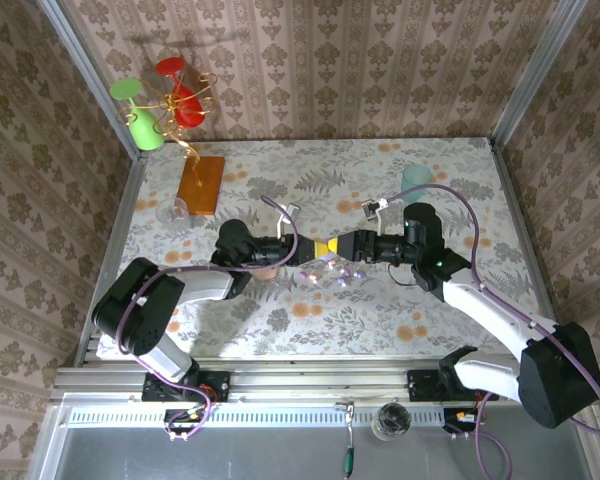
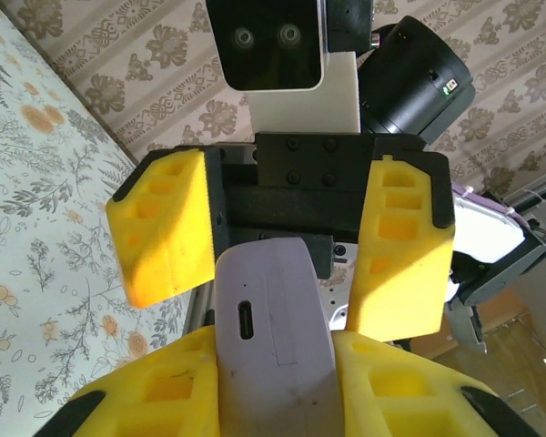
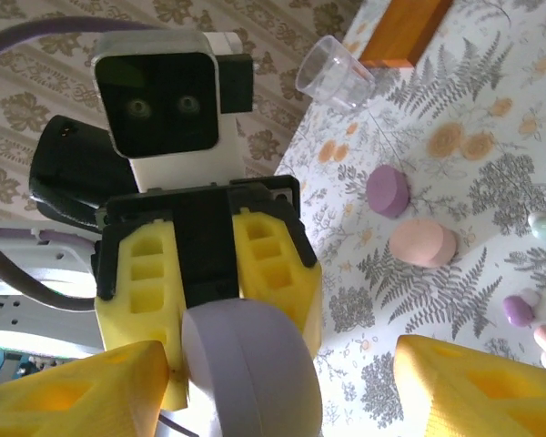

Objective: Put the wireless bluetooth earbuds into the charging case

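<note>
Overhead at mid-table (image 1: 430, 180), the left gripper (image 1: 308, 250) and right gripper (image 1: 344, 246) met nose to nose above the floral top, with papered walls (image 1: 330, 70) on three sides. From the left wrist, its own fingers were clamped on the lilac case (image 2: 273, 355) (port (image 2: 246, 320) showing), while the right's jaws stood spread just beyond it. From the right wrist, loose buds (image 3: 523, 308) lay on the table near a pink case (image 3: 423, 244). No bud appeared inserted, and the lilac case looked unopened.
</note>
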You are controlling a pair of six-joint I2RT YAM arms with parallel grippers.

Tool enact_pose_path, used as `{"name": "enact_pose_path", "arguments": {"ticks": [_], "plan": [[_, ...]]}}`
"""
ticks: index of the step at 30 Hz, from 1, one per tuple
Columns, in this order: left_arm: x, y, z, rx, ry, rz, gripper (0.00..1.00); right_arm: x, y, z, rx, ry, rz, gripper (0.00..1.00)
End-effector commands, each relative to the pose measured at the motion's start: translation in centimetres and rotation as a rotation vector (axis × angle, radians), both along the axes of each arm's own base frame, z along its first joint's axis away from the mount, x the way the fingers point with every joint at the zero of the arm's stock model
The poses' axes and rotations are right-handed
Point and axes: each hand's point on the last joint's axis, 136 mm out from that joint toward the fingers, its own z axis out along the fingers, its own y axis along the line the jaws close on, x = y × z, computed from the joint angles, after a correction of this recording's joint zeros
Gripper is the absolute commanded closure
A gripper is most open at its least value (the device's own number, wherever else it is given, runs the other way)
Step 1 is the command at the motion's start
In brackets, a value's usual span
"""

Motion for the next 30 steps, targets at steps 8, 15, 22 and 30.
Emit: {"name": "enact_pose_path", "arguments": {"ticks": [8, 15, 22, 30], "plan": [[-0.1, 0.5, 0.7, -0.024, -0.042, 0.004, 0.89, -0.5, 0.5, 1.1, 0.071, -0.019, 0.039, 0.58], [0.5, 0.7, 0.4, -0.023, -0.046, 0.041, 0.9, -0.3, 0.4, 1.2, 0.077, -0.011, 0.022, 0.67], [0.6, 1.1, 0.3, -0.026, -0.063, 0.067, 0.76, 0.4, 0.3, 2.3, 0.117, 0.012, -0.021, 0.8], [0.4, 2.7, 3.0, -0.108, -0.486, 0.273, 0.11, 2.2, 0.1, 3.5, 0.156, 0.173, -0.103, 0.82]]}}
